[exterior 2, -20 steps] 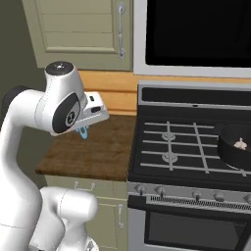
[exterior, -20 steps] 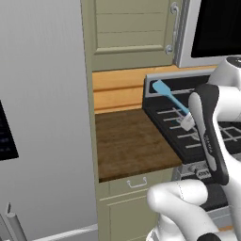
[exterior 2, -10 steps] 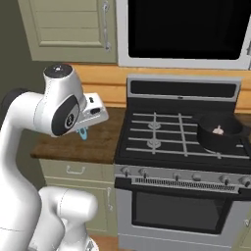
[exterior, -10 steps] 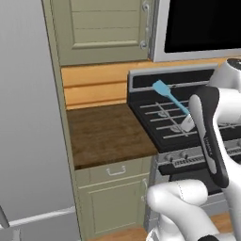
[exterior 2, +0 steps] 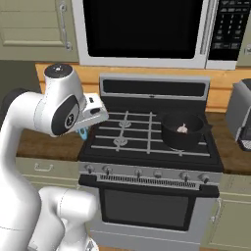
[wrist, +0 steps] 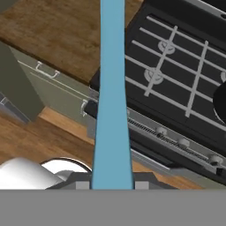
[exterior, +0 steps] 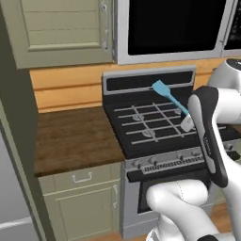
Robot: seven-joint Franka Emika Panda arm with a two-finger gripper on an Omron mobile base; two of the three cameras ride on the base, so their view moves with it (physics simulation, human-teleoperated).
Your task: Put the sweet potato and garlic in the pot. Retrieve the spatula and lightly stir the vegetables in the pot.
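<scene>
I pinch the spatula [exterior: 170, 97] tight in my gripper [exterior: 187, 123], and it sticks out long and straight from my fingers. The pot [exterior 2: 183, 131] sits on the stove's [exterior 2: 147, 147] right side, far across from my gripper, with the garlic [exterior 2: 182, 128] inside.

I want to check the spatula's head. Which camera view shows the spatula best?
The left base view: the spatula shows its flat head and handle running into the gripper. The hand view shows its handle; the right base view, a blue bit under the hand.
</scene>
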